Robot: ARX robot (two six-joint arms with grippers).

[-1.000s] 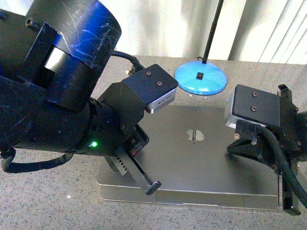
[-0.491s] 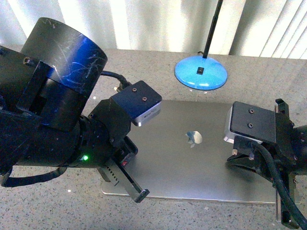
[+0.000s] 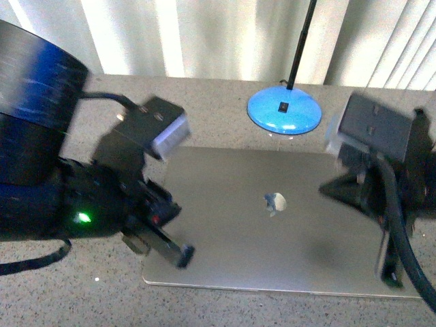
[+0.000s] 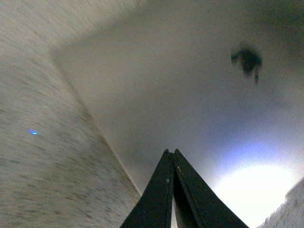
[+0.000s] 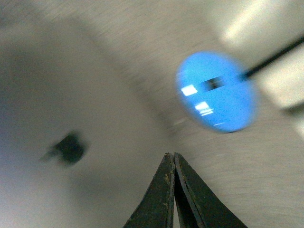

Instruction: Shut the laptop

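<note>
Lying flat and shut on the speckled table [image 3: 82, 294], logo up: the laptop [image 3: 272, 248]; poised over its lid, left gripper [image 4: 171, 152] and right gripper [image 5: 171, 155], both pinched together on nothing

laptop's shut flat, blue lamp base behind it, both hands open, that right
Not quite: the hands are shut, fingers pressed together, as the left hand and right hand show in their wrist views. The laptop is shut flat, blue lamp base behind it.

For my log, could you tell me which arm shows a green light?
The left arm: a green light glows on its black body near the laptop; the right arm shows none.
</note>
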